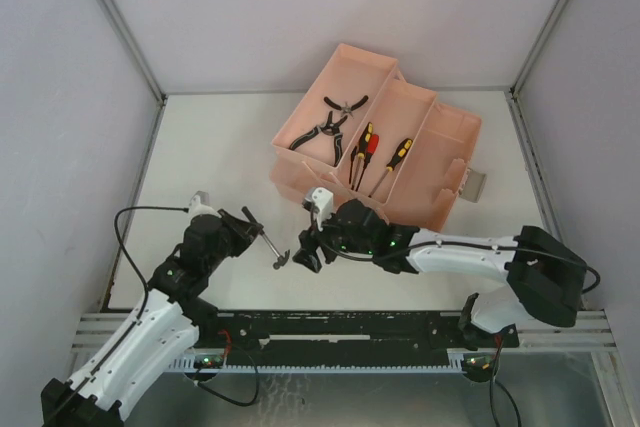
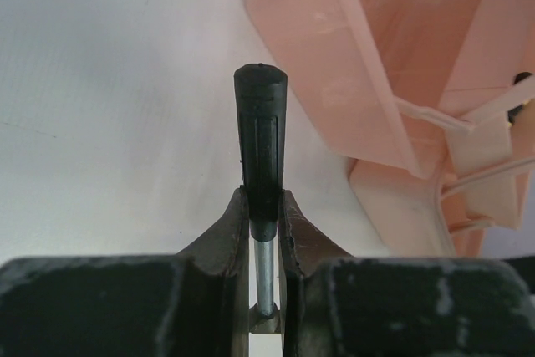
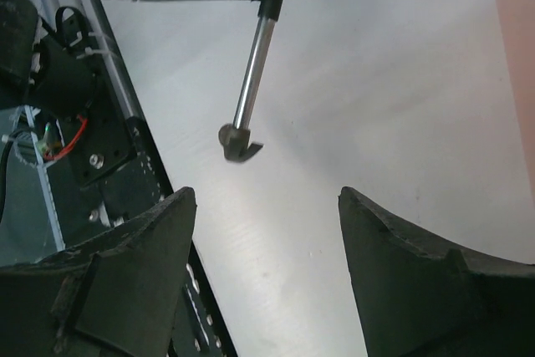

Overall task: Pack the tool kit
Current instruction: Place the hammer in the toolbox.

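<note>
top external view, left to right: your left gripper (image 1: 247, 223), lower left of centre, clenched on hammer (image 1: 279, 258) handle, head pointing down and right. your right gripper (image 1: 306, 247) just beside hammer head, jaws released, holding nothing. toolbox (image 1: 450, 147) open, upper right of centre; pliers (image 1: 322, 129) in left tray, screwdrivers (image 1: 368, 152) in middle tray.

A white table (image 1: 220, 147) is boxed in by pale grey panels: a back wall (image 1: 330, 7) and side walls (image 1: 60, 147), joined by slanting metal posts (image 1: 120, 22). Light is soft and even; a slotted aluminium rail (image 1: 110, 325) lines the table's near edge.
</note>
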`<act>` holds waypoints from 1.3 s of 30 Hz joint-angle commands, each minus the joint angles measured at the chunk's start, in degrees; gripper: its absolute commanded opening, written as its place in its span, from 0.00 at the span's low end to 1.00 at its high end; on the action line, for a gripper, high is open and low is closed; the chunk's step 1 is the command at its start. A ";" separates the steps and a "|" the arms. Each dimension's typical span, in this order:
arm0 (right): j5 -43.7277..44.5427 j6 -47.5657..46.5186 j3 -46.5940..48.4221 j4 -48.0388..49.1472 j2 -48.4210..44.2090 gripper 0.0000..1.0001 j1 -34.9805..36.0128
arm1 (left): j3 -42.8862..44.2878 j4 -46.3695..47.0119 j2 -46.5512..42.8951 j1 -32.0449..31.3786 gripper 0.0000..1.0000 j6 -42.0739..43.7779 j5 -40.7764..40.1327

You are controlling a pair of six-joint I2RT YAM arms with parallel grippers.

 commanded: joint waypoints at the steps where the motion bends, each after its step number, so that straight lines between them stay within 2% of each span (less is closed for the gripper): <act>1: 3.85 2.61 5.81 2.76 4.10 0.70 1.21 | -1.25 1.69 -3.13 -0.21 0.00 -2.00 1.89; 9: 1.38 2.14 7.75 4.14 7.78 0.68 2.03 | -1.49 2.01 -5.68 -0.22 0.00 -3.66 3.93; 22: -3.17 4.59 10.19 4.95 10.38 0.47 2.12 | -2.04 4.28 -7.11 -0.25 0.00 -5.95 6.12; 30: -3.83 5.58 13.37 3.53 13.55 0.44 2.77 | -2.21 4.73 -7.95 -0.21 0.00 -6.85 6.46; 38: -1.84 6.18 14.36 3.10 14.23 0.25 2.82 | -2.14 4.74 -8.49 -0.22 0.00 -7.11 6.47; 39: -1.42 5.99 14.59 2.63 14.15 0.20 2.82 | -2.16 4.75 -8.48 -0.22 0.00 -7.13 6.46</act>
